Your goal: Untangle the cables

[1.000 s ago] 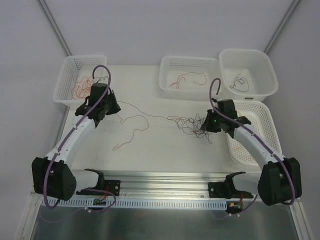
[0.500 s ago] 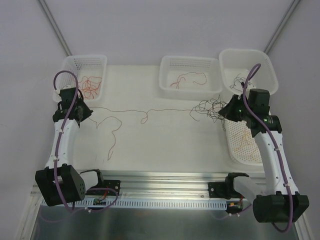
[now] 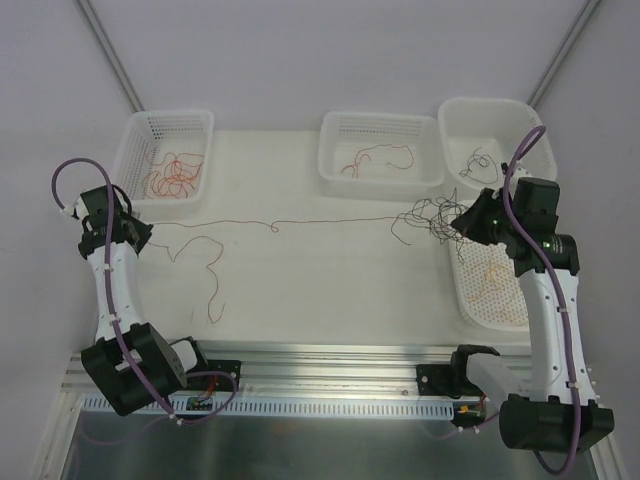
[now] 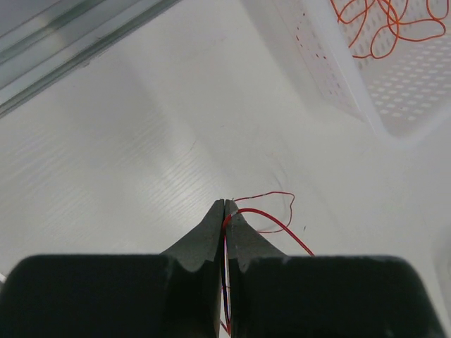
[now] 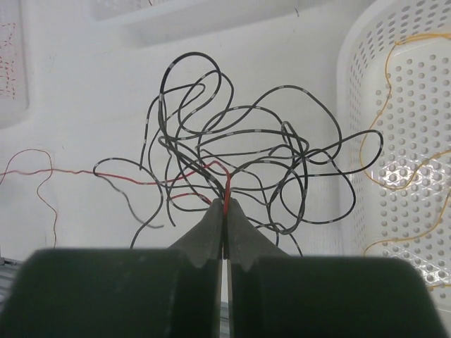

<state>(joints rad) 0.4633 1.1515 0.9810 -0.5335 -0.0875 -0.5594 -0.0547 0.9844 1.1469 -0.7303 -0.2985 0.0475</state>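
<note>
Overhead, a red cable is stretching between the left gripper and right gripper, both clamping it. The right wrist view is showing it threading through black cables tangled just beyond its jaws.

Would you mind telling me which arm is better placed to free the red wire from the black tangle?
Right, probably: the right hand pinches the red wire right at the black tangle. The left hand grips the wire's other end, far off to the left.
</note>
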